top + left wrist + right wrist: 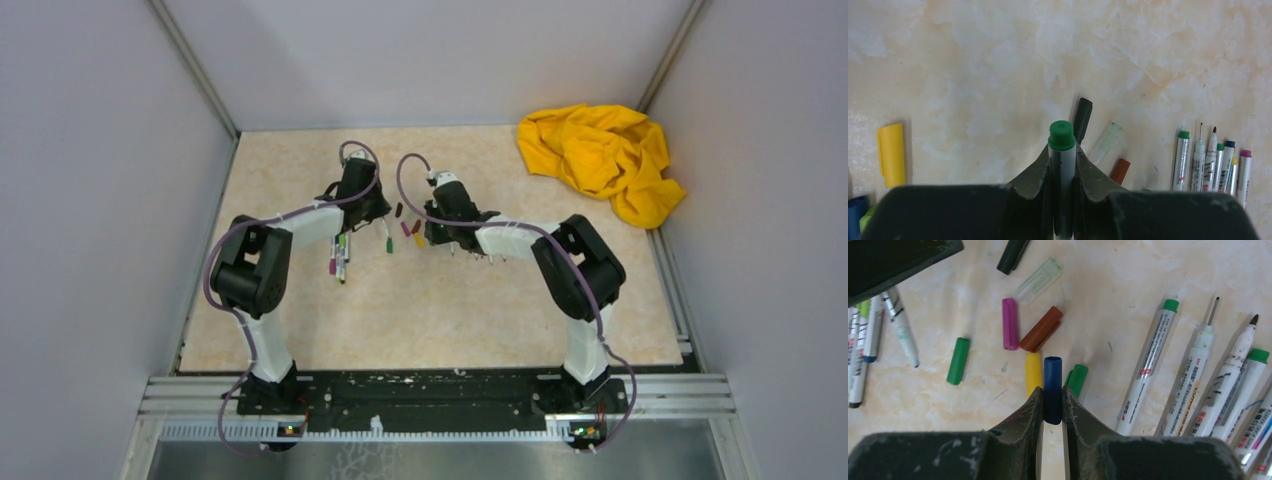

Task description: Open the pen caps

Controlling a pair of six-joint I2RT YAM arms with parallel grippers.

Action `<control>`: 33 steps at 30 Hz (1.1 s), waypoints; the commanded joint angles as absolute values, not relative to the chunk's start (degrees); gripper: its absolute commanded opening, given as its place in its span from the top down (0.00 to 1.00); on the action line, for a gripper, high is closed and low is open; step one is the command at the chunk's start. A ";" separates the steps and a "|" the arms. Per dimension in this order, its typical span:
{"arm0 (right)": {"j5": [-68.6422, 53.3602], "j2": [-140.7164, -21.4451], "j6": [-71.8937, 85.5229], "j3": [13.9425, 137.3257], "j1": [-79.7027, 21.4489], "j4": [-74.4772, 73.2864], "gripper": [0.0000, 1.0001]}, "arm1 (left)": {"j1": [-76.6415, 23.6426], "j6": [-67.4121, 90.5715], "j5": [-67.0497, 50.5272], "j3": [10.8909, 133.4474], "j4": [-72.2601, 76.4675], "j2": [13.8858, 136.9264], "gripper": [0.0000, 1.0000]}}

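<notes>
My left gripper is shut on a grey-white pen whose green end sticks out past the fingertips. My right gripper is shut on a blue cap, between a yellow cap and a green cap on the table. Loose caps lie ahead of it: green, purple, red-brown, clear and dark. In the top view both grippers face each other over the caps.
Several uncapped pens lie in a row to the right in the right wrist view, and more lie by the left arm. A crumpled yellow cloth sits at the back right. Grey walls enclose the table.
</notes>
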State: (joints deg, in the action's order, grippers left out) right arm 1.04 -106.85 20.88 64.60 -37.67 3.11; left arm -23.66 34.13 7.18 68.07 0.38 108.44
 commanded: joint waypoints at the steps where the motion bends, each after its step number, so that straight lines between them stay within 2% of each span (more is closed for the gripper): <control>1: 3.35 -111.10 18.75 70.29 -37.35 0.22 0.98 | -24.93 32.30 10.80 69.19 -0.92 105.78 0.99; 7: 3.40 -112.76 18.68 71.87 -37.33 0.09 0.82 | -26.07 32.28 11.09 70.04 -0.97 105.22 1.00; 12: 2.87 -111.50 18.66 71.29 -37.33 0.20 0.75 | -26.44 32.68 11.36 70.08 -1.14 104.87 1.00; 22: 1.95 -104.04 20.13 66.62 -37.18 6.53 0.73 | -27.41 32.75 11.42 70.11 -0.90 103.20 1.00; 26: 6.38 -97.70 20.65 63.55 -36.76 8.69 0.71 | -28.58 31.96 8.52 71.31 0.26 103.17 1.00; 33: 16.49 -89.52 21.57 60.52 -34.49 4.08 0.69 | -32.80 31.09 2.73 77.76 1.41 108.09 1.00</control>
